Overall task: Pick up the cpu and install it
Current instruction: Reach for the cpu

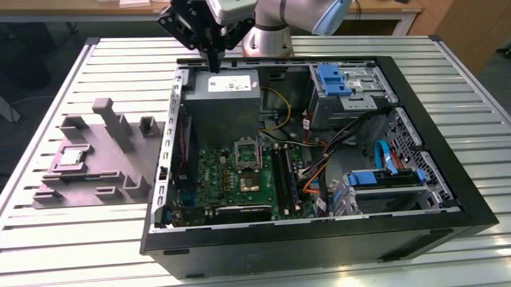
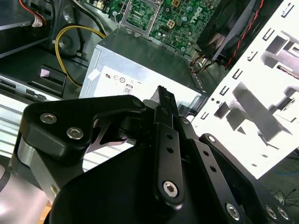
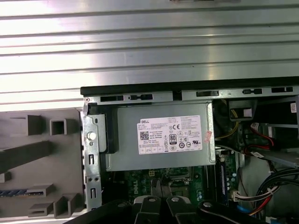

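The cpu (image 1: pixel 70 157) lies flat in a recess of the grey moulded tray (image 1: pixel 88 179). The tray rests on the slatted table (image 1: pixel 48 239) at the exterior view's left, just beside the open computer case (image 1: pixel 319 239). The tray's upright blocks stand around the chip (the tallest on its far side). Well apart, the gripper (image 1: pixel 214 64) hangs over the grey power supply (image 1: pixel 227 107) at the case's far edge, fingers pressed together on nothing. The supply's white printed label (image 3: pixel 170 135) faces up. Nearer lie the green motherboard (image 1: pixel 231 179) and its metal-framed socket (image 1: pixel 248 153).
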{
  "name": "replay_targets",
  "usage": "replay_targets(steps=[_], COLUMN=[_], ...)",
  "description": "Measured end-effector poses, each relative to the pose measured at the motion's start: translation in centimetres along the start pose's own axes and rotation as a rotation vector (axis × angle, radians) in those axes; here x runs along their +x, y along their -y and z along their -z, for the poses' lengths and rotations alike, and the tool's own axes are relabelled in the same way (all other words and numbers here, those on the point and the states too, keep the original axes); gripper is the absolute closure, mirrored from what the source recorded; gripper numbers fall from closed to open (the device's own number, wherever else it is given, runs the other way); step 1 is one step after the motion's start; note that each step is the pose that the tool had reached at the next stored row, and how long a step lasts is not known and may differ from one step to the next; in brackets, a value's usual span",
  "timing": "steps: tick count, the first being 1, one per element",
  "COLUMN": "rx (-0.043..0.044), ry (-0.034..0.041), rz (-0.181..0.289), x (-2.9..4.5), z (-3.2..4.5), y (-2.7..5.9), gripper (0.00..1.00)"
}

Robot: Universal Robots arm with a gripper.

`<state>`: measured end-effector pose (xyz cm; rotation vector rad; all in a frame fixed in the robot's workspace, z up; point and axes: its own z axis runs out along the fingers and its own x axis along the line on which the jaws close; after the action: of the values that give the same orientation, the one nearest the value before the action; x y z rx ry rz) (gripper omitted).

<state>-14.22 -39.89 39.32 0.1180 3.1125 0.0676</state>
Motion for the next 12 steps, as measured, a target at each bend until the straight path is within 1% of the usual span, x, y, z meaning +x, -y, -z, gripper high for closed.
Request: replay_targets(steps=[12], rx=[0.0000], ry=[0.0000], rz=[0.000], x=[0.36], z=[0.01], y=[0.03], gripper=[0.89])
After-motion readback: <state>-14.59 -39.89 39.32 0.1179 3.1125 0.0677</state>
